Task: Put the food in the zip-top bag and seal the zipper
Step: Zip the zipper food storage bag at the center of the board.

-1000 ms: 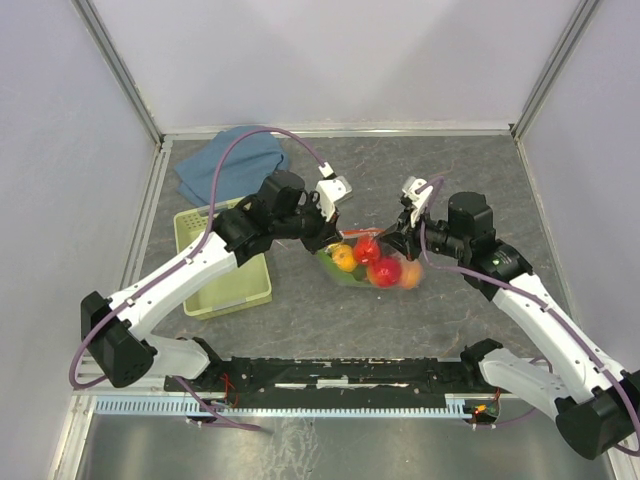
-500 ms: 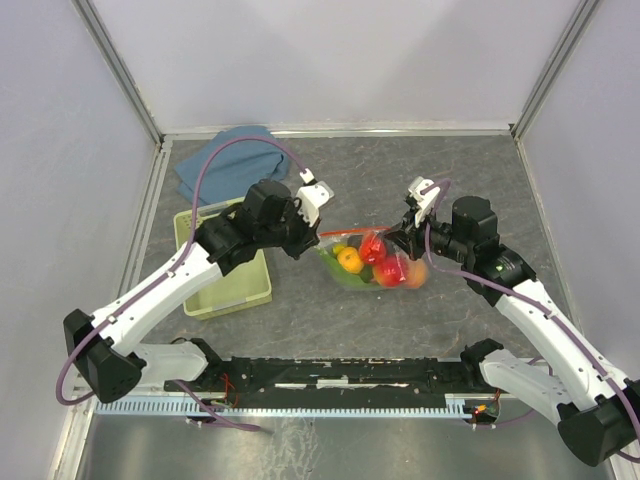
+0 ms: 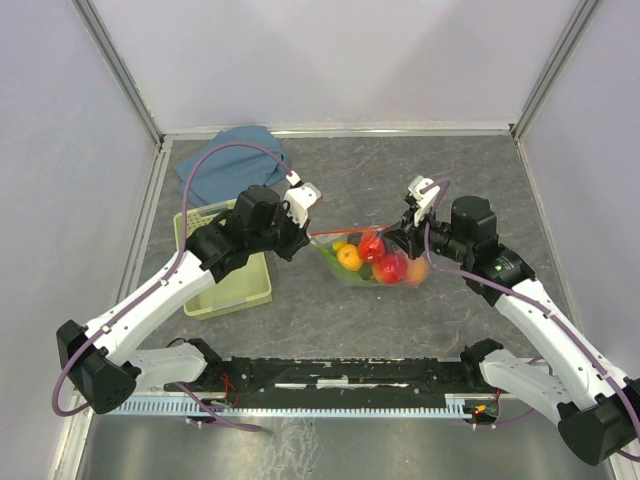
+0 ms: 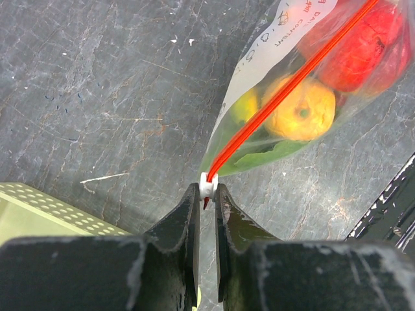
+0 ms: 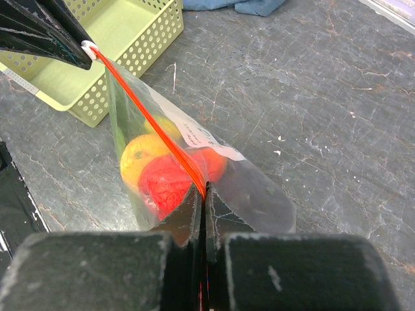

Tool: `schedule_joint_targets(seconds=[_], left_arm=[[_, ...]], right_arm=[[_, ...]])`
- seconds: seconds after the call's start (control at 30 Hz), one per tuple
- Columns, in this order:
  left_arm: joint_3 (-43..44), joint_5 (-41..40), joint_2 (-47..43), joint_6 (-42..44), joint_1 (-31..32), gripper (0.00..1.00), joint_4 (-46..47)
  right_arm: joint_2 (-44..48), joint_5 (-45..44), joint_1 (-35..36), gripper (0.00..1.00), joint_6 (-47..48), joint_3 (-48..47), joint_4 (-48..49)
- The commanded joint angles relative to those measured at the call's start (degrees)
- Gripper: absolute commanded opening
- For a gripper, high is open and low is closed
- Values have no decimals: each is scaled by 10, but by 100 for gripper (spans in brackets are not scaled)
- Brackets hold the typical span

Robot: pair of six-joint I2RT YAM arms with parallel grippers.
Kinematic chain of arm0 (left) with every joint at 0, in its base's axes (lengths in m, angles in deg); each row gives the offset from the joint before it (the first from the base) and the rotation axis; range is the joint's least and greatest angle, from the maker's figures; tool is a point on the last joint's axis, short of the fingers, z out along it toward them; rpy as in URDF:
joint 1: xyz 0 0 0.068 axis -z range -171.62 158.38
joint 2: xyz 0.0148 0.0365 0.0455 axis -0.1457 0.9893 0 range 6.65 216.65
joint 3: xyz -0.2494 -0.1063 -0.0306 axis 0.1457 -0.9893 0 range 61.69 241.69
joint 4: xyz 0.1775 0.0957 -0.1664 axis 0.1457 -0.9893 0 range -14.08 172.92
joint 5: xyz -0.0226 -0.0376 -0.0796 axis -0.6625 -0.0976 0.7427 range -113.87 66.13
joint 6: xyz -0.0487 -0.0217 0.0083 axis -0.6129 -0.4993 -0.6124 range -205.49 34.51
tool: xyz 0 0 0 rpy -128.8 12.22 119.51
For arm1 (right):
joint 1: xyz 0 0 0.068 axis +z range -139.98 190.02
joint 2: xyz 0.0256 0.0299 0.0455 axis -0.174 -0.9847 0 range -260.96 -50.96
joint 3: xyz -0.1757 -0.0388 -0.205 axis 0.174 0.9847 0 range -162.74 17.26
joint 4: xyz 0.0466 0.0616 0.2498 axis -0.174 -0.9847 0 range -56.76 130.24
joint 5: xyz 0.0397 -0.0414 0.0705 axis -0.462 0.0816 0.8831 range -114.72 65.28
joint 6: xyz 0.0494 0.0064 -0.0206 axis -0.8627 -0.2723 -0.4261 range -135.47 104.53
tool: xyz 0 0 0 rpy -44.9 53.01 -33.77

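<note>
Left gripper (image 4: 207, 194) has shifted leftward, jaws narrowly pinching the slider (image 4: 207, 184). Right gripper (image 5: 201, 194) clamps the zipper (image 5: 142, 116) end.

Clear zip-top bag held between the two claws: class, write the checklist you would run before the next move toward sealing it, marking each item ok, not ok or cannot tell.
1. The left claw is shut on the small white slider: ok.
2. The right claw is shut on the thin red-orange zipper strip: ok.
3. The small toy fruits sit inside the clear plastic zip-top bag: ok.
4. The strip runs straight and taut between the two claws: ok.
5. The strip is closed beyond the right claw: cannot tell, that end is hidden.
</note>
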Motion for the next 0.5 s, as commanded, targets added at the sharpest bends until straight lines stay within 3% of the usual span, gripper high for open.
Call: schedule_joint_targets(seconds=[0.0, 0.2, 0.47], left_arm=[[-12, -64, -10, -21, -20, 3, -19], [-22, -74, -15, -72, -42, 11, 38], [-23, -89, -37, -114, -96, 39, 59]], right_arm=[[1, -35, -10, 2, -3, -13, 65], [-26, -65, -10, 2, 14, -40, 66], [-61, -153, -11, 2, 75, -108, 36]])
